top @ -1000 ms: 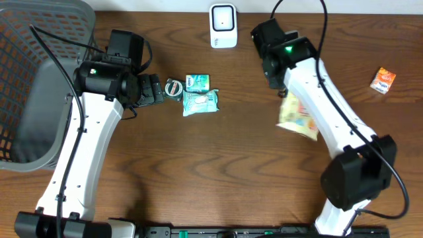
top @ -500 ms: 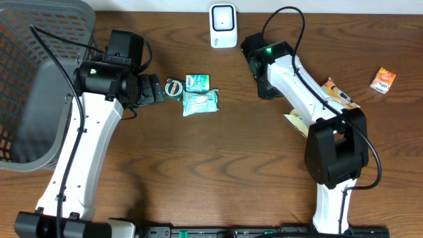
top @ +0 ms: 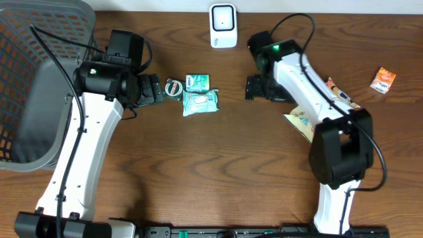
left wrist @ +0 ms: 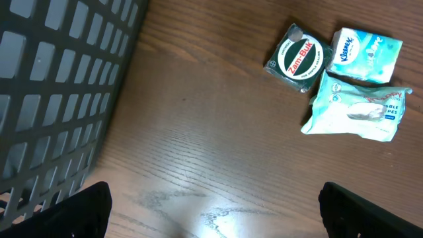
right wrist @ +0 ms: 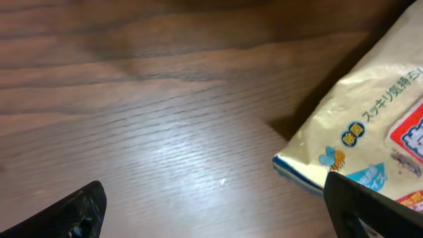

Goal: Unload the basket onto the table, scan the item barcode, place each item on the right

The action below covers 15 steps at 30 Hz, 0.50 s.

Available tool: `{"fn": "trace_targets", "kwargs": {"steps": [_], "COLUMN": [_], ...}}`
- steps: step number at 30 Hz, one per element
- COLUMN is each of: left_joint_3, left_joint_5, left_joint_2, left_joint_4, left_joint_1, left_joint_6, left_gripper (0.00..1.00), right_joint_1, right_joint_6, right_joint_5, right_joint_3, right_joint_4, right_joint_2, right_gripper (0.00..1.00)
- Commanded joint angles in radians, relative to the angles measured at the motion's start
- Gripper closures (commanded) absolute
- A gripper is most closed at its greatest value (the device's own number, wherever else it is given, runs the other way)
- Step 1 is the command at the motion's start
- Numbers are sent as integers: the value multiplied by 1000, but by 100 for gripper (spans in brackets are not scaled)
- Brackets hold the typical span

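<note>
A yellow snack bag (top: 301, 121) lies flat on the table, partly hidden under my right arm; in the right wrist view the bag (right wrist: 370, 132) sits beside the right finger. My right gripper (top: 258, 87) (right wrist: 218, 215) is open over bare wood with nothing between its fingers. The white barcode scanner (top: 223, 25) stands at the table's back edge. My left gripper (top: 151, 90) (left wrist: 215, 213) is open and empty, just left of a round green tin (top: 174, 87) (left wrist: 299, 58), a Kleenex pack (top: 197, 81) (left wrist: 367, 54) and a wipes pack (top: 200, 102) (left wrist: 357, 109).
A grey mesh basket (top: 39, 79) (left wrist: 59, 86) fills the far left. A small orange packet (top: 383, 80) lies at the far right of the table.
My right gripper has opened and let go of the yellow bag, which now rests on the table. The right wrist has swung so its fingers point left. The left arm has not moved.
</note>
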Motion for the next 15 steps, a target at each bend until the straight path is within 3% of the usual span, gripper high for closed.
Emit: {"fn": "trace_targets", "kwargs": {"steps": [1, 9, 15], "left_joint_3": [-1, -1, -1], "left_joint_5": [-16, -16, -16], "left_joint_2": [-2, -2, -2], "left_joint_4": [-2, -2, -2], "left_joint_1": [2, 2, 2], "left_joint_6": [-5, -5, -5], "left_gripper": [1, 1, 2], "right_joint_1": [-64, -281, -405], "right_joint_6": [31, 14, -168], "right_joint_5": [-61, -142, -362], "right_joint_3": [6, 6, -30], "right_joint_4": [-6, -50, -36], "right_joint_2": [-129, -266, -249], "right_gripper": [1, 1, 1]}}
